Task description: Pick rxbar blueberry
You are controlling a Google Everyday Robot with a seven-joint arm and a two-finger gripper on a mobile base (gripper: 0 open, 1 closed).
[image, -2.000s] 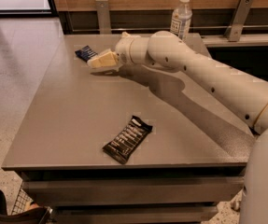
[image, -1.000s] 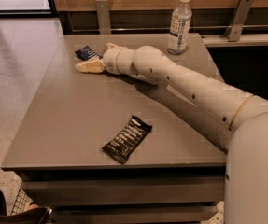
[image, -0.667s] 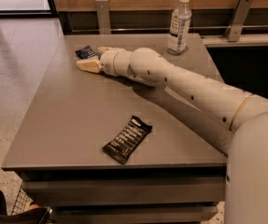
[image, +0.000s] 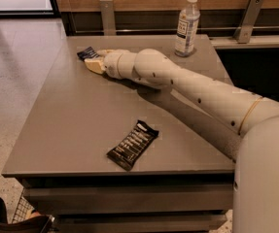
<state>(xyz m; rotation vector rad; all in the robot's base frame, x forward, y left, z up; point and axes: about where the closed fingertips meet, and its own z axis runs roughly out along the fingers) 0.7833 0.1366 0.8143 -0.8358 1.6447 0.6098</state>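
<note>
Gripper lies low at the far left corner of the table, against the blue snack bar, open or closed cannot be told; advise making sure of a firm grip on the wrapper and lifting straight up.

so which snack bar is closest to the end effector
The small dark blue bar, right at the end effector at the far left; the longer black bar lies near the front edge.
</note>
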